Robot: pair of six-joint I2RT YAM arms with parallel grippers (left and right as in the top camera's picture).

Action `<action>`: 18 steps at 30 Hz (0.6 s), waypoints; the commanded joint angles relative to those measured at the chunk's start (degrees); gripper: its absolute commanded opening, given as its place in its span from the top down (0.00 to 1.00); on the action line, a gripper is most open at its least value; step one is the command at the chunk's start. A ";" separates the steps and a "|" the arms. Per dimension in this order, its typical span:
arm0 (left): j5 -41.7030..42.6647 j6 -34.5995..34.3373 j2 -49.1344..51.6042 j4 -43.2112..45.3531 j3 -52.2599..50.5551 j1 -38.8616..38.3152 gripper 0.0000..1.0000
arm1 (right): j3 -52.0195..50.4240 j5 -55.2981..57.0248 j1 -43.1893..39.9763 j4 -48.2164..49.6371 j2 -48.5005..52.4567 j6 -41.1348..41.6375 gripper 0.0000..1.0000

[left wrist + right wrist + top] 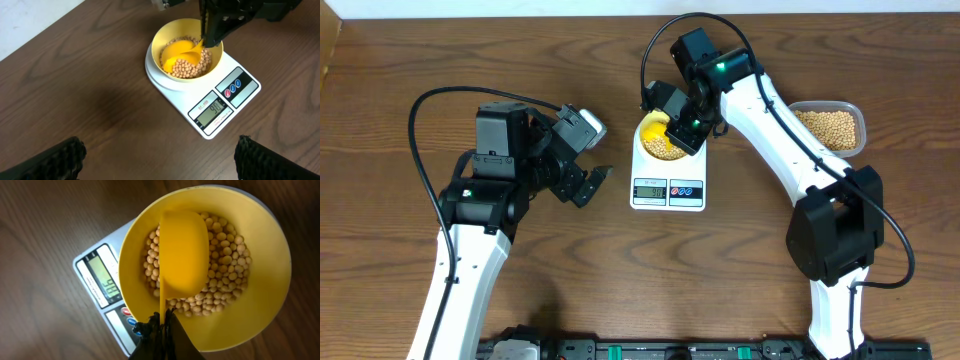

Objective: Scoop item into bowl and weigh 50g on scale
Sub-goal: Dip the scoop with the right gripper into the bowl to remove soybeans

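My right end effector [160, 324] is clenched on the thin handle of the scoop [182, 250], which reaches into the bowl [270, 295]. The scoop is stiff, light plastic. Gripped this far back on so narrow a handle, I judge it could twist between my 2 fingers if its lip snags.

The beans [225, 270] lie in a heap on the bowl's floor, beside and under the scoop. They look hard, smooth and round, so they should pour freely, roll, and bounce off a rim. They are best moved with the scoop, not pinched. The bowl sits on the scale [222, 65] and looks light. A nudge could slide it, and any pressure from me would falsify the weight.

My left end effector [597, 183] hangs released over the desk left of the scale. A tub [863, 130] with more beans stands beyond my right arm.

My fingers hide the handle itself. I cannot tell whether the scoop touches the beans. The display [216, 107] is lit, and its digits read about 90. From overhead my arm covers much of the bowl.
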 commanded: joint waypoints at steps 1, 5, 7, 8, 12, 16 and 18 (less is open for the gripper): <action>-0.39 -0.70 -0.26 0.17 -0.66 0.28 0.03 | -0.24 -2.38 -0.90 -0.48 0.31 3.17 0.99; -0.39 -0.70 -0.26 0.17 -0.66 0.28 0.03 | -0.22 -4.48 -1.95 -0.66 0.31 4.42 0.99; -0.39 -0.70 -0.26 0.17 -0.66 0.28 0.03 | -0.20 -7.08 -2.64 -0.66 0.31 4.70 0.99; -0.39 -0.70 -0.26 0.20 -0.66 0.28 0.03 | -0.20 -8.41 -2.95 -0.66 0.31 5.44 0.99; -0.39 -0.70 -0.26 0.20 -0.66 0.28 0.03 | -0.20 -14.47 -4.50 -0.59 0.31 7.82 0.99; -0.39 -0.70 -0.26 0.17 -0.66 0.28 0.03 | -0.20 -21.94 -6.49 -0.50 0.28 8.94 0.99; -0.39 -0.70 -0.26 0.17 -0.66 0.28 0.03 | -0.20 -25.29 -7.43 -0.57 0.28 9.07 0.99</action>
